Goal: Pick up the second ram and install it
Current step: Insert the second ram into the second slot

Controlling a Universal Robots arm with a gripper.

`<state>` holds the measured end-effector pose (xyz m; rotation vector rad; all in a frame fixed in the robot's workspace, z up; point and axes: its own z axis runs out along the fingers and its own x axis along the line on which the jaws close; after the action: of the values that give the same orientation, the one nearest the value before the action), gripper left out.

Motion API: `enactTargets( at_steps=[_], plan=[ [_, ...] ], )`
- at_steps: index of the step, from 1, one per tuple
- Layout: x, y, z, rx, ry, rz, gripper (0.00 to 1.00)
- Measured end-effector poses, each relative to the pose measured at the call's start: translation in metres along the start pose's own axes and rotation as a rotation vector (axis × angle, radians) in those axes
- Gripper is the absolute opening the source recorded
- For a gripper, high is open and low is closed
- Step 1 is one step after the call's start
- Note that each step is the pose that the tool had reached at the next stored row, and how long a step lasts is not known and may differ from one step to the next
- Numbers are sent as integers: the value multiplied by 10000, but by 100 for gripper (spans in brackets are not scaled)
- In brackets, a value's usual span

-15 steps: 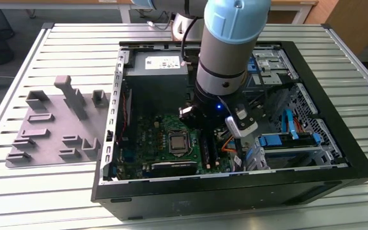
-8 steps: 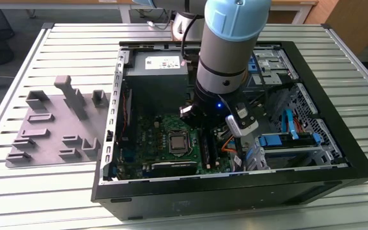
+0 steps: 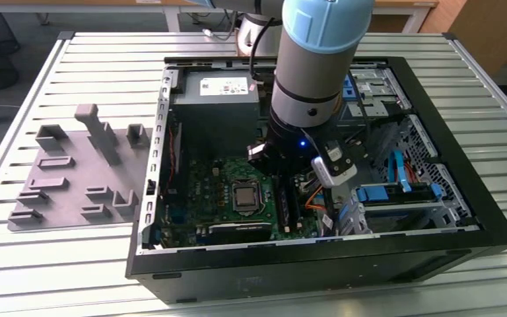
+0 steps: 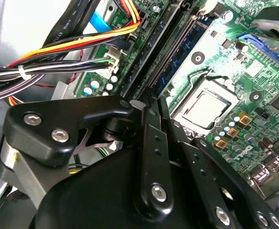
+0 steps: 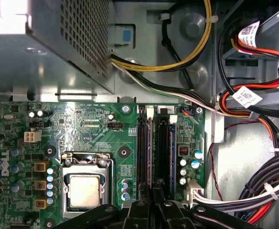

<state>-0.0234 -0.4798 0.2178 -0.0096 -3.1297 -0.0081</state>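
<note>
Exterior view, centre of frame: showed one arm (image 3: pixel 311 72) coming down steeply from the top edge into one open computer case (image 3: pixel 324 257), wrist end sunk low over the green motherboard (image 3: pixel 209 191), just to the exterior view's right of the processor socket (image 3: pixel 246 196). Stood on a slatted metal table (image 3: pixel 60 264).

Caught the gripper (image 4: pixel 153 102) in both wrist views, its black linkage close to the lens and its tip (image 5: pixel 154 202) poised at one end of the long black memory slots (image 5: pixel 143 148). Was clenched; could not tell whether touching anything.

Found the ram (image 4: pixel 184 50) upright on its edge among those slots, on the side nearest the socket (image 4: pixel 203 107), in line with the gripper's tip; appeared in the first wrist view as a thin pale strip (image 5: pixel 150 152). Counted one more bluish strip (image 5: pixel 171 143) on the far side of the slot bank, so two in all.

Counted one grey power supply (image 3: pixel 216 99) at the upper middle of the exterior view, one socket, and one grey fixture plate (image 3: pixel 68 178) with several raised blocks at that view's left. Noted one bundle of yellow, orange, red and black cables (image 4: pixel 72 47) beside the slots, away from the socket.
</note>
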Motion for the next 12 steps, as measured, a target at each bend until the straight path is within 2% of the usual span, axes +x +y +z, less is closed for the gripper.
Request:
enactTargets(
  at_steps=[12],
  plan=[
    [0, 0, 0, 2, 1, -92, 14]
  ],
)
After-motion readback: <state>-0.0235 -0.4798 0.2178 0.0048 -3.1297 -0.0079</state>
